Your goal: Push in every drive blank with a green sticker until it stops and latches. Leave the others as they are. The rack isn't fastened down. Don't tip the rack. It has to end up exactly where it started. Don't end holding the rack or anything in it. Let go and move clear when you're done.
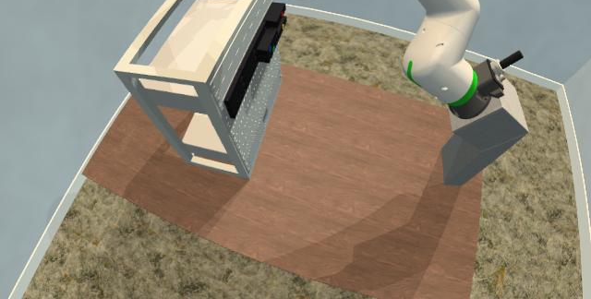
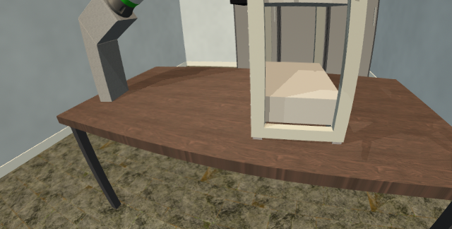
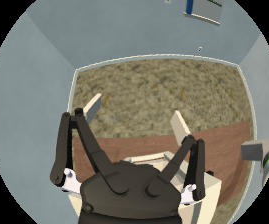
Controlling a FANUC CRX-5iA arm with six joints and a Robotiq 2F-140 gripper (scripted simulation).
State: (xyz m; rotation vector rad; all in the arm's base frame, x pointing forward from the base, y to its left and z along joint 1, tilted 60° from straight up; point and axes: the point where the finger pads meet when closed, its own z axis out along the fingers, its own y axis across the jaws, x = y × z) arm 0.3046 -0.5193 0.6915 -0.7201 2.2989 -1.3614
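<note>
Even light, soft shadows, fisheye wrist

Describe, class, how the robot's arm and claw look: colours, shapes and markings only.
The arm is glossy white with rounded tubular links and bright green rings at the joints. Its base sits on a grey angled pedestal. The claw is dark grey, with thin black linkage fingers tipped by white pads.

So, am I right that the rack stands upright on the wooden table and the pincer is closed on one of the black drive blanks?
Not quite. The rack does stand upright on the wooden table, but the pincer is open and holds nothing, as the wrist view shows: its fingers are spread wide above the rack.
</note>
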